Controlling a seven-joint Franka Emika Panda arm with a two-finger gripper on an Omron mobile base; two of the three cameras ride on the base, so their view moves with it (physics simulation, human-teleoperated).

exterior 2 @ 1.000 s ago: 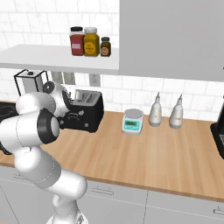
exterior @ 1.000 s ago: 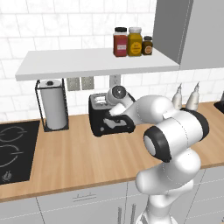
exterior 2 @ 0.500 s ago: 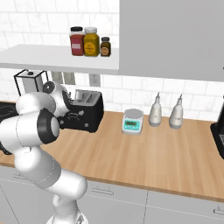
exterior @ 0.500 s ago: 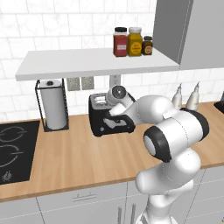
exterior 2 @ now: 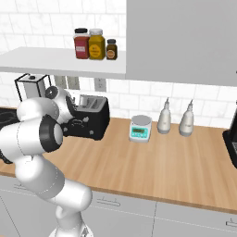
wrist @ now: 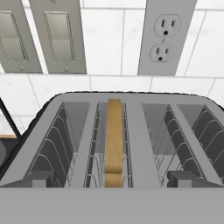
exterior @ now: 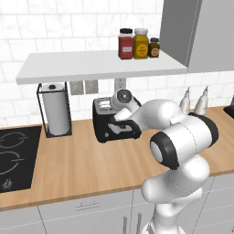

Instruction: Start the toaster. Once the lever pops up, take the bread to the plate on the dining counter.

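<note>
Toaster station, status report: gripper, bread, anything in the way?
Gripper open, empty, hanging over the toaster. Bread upright in the second slot from the left, top edge showing. Nothing between fingers and bread.

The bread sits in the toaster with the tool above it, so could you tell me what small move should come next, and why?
Probably hold the open tool still over the bread until the lever pops up: the slice stands upright in a slot of the toaster, its top edge exposed and centred between the fingertips.
</note>
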